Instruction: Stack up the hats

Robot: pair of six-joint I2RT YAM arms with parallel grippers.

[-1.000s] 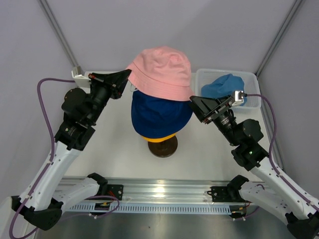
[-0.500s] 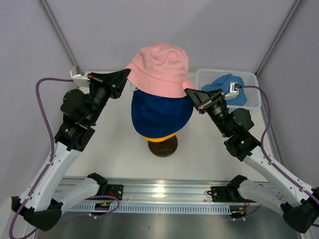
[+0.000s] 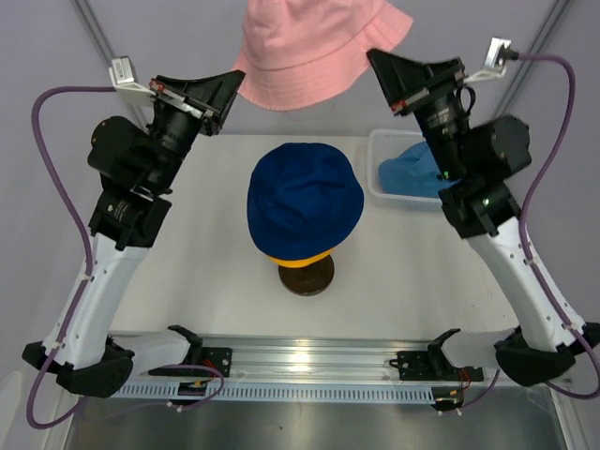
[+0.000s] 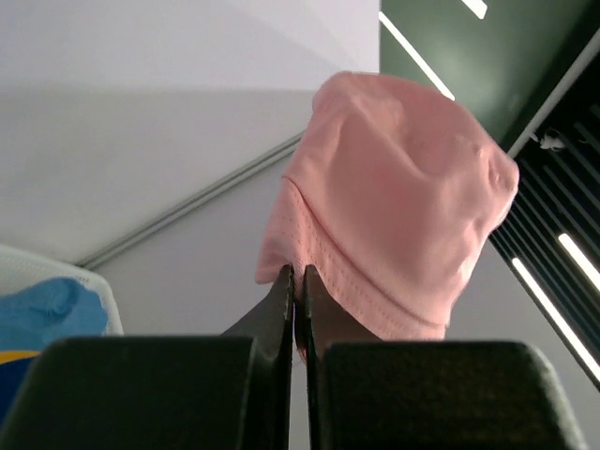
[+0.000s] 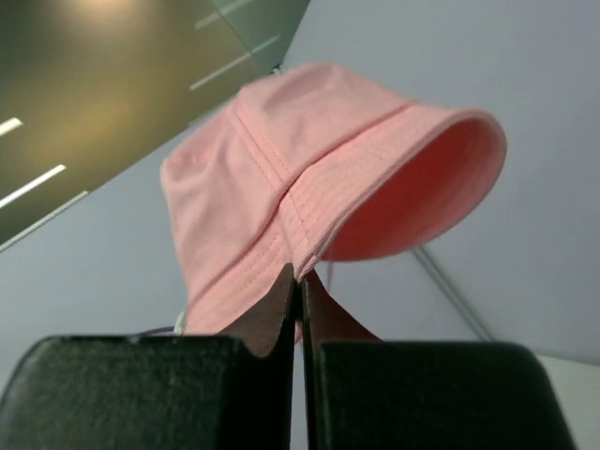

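A pink hat (image 3: 314, 47) hangs high above the table, stretched between both grippers. My left gripper (image 3: 238, 82) is shut on the left part of its brim (image 4: 281, 267). The right gripper (image 3: 373, 58) is shut on the right part of that brim (image 5: 314, 253). Directly below, a navy blue hat (image 3: 305, 197) sits on top of a yellow hat (image 3: 297, 260), whose brim shows just under it. They rest on a stand with a dark round base (image 3: 307, 277). A sky blue hat (image 3: 412, 171) lies in the white basket (image 3: 386, 194) at the right.
Slanted metal frame poles (image 3: 101, 52) rise at the back corners against grey walls. An aluminium rail (image 3: 300, 361) carrying both arm bases runs along the near edge. Purple cables loop off each wrist.
The right gripper closed on the pink hat's brim. Both arms then rose together and lifted the pink hat off the navy one, well above the stack.
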